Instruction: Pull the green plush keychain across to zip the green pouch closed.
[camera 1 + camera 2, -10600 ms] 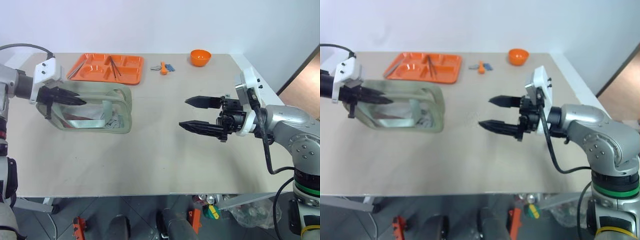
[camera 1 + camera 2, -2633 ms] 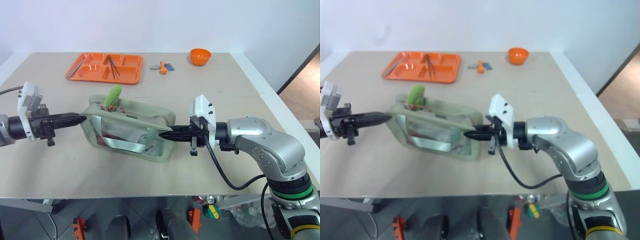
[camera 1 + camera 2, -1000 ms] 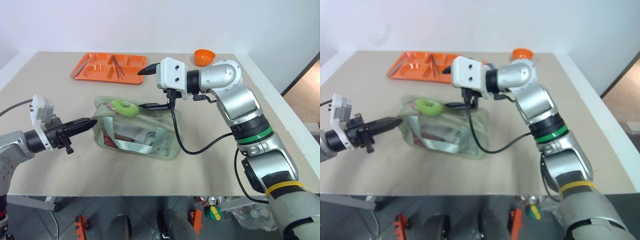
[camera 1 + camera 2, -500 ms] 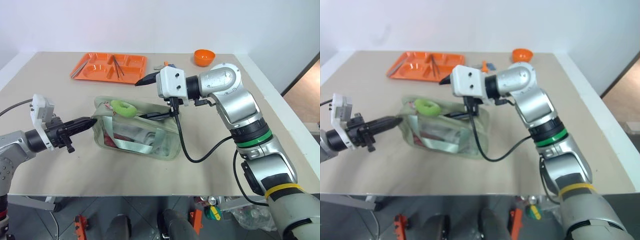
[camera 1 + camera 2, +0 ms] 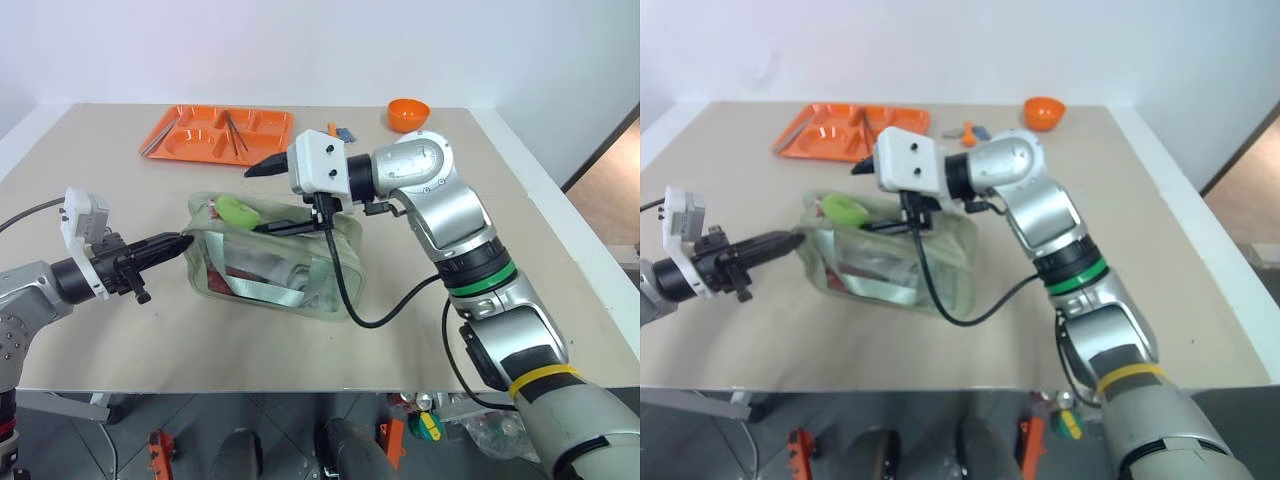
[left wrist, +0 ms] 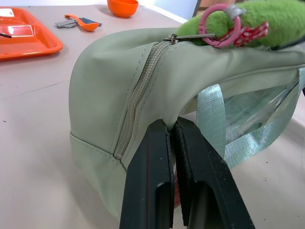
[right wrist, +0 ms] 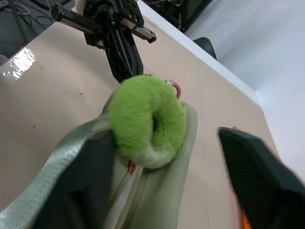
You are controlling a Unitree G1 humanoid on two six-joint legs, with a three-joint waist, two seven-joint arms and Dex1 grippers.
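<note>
Green pouch point(image 5: 275, 262) sits mid-table, in front of the orange tray point(image 5: 215, 135). Left gripper point(image 5: 180, 243) is clamped shut on the pouch's left end fabric, fingers point(image 6: 157, 181) pressed together. Green plush keychain point(image 7: 148, 119) lies on top of the pouch near that end. Right gripper point(image 5: 268, 197) has jaws spread, one finger on each side of the keychain, not gripping it.

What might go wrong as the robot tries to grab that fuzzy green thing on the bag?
The right gripper straddles the green plush keychain with its fingers apart. The plush is soft and rounded, so it may squirt out as they close. The left gripper pinches only a fold at one end of the green pouch; a hard pull could tear the fabric free or drag the pouch along.
</note>
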